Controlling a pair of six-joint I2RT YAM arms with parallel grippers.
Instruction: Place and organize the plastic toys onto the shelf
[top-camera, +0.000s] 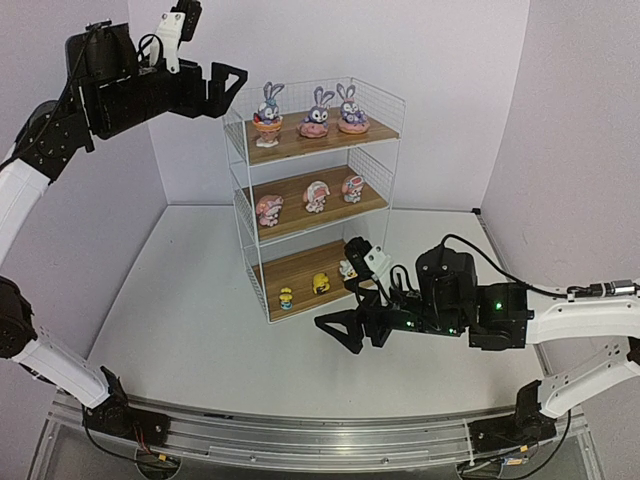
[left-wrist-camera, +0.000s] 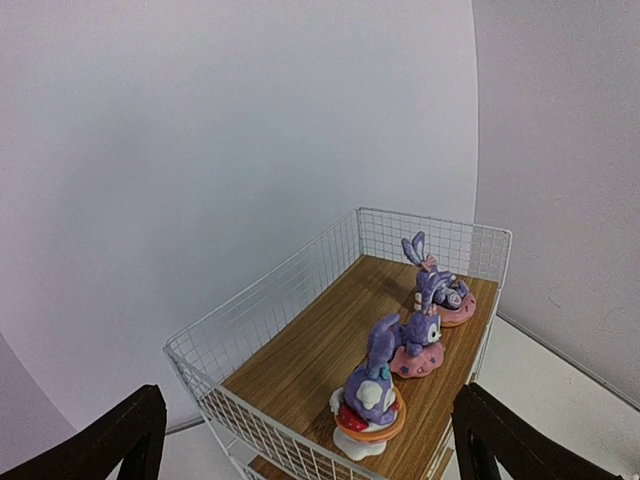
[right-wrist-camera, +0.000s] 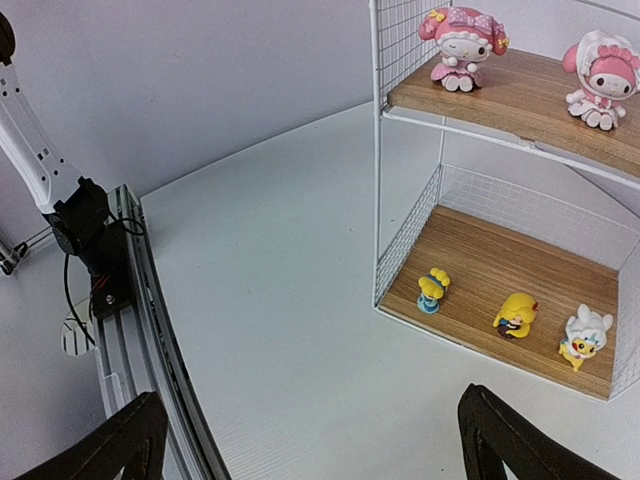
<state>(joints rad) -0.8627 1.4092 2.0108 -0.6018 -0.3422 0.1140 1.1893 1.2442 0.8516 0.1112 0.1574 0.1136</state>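
At the near edge, no toy is seen on the white worktop (top-camera: 180, 320). The right claw (top-camera: 335, 335) is held low over it, just in front of the shelf (top-camera: 378, 92), with its fingers spread wide and nothing between them. From this claw the bottom board (top-camera: 300, 265) lies ahead and slightly to one side, and three small yellow and white toys (right-wrist-camera: 516, 314) are stood on it in a row along the board's front part, apart from one another.

One level up, three pink and white toys (top-camera: 316, 195) are set in a row on the middle board (top-camera: 292, 190). On the top board (top-camera: 290, 138), three purple bunnies (top-camera: 317, 113) are stood upright on their pink bases, ears up, so that each one's long axis is vertical. The row is laid along the length of the board.

Farthest and highest, the left claw (top-camera: 232, 88) is held just outside the left end of the top board, its fingers wide apart and empty. The nearest bunny (left-wrist-camera: 370, 400) is seen ahead of and below it, in line with the gap between the fingers but clear of both.

All nine toys are sorted by kind, one kind per board, so the task is judged complete. If any bunny is to be adjusted, the left arm is the nearer one. For a clean retreat, it would have to be drawn back away from the wire rim.
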